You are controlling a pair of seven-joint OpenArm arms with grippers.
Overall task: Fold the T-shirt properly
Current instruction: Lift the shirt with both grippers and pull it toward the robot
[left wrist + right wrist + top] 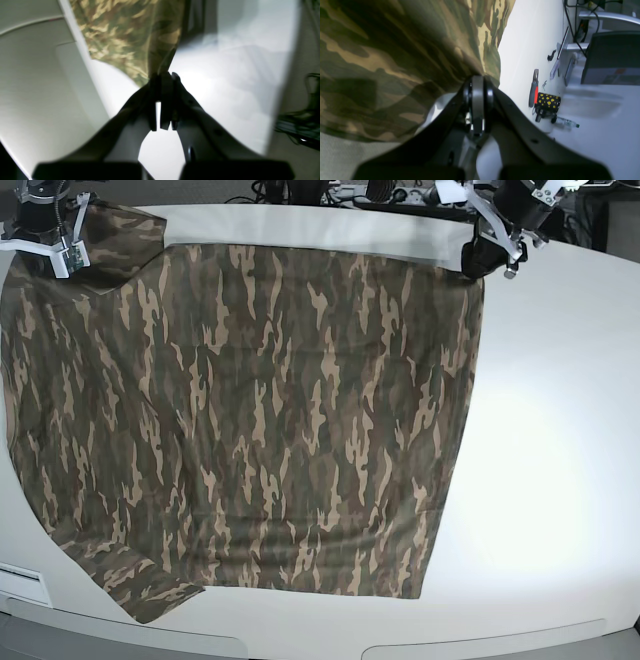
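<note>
The camouflage T-shirt (260, 410) is held up by its far edge in both grippers over most of the white table (560, 430), with one sleeve at the near left corner. At the far right corner of the cloth, my left gripper (478, 260) is shut on the shirt's edge. The left wrist view shows the shut left gripper (163, 75) pinching a bunched corner of the T-shirt (120, 32). My right gripper (50, 260) is at the far left corner. In the right wrist view the right gripper (478, 78) is shut on a fold of the T-shirt (382, 62). The collar is not visible.
Beyond the table, the right wrist view shows red-handled pliers (534, 88), a black pouch with yellow dots (547, 101) and a small bottle (566, 122). Dark cables (300, 125) lie off the table's edge. Bare tabletop lies to the shirt's right.
</note>
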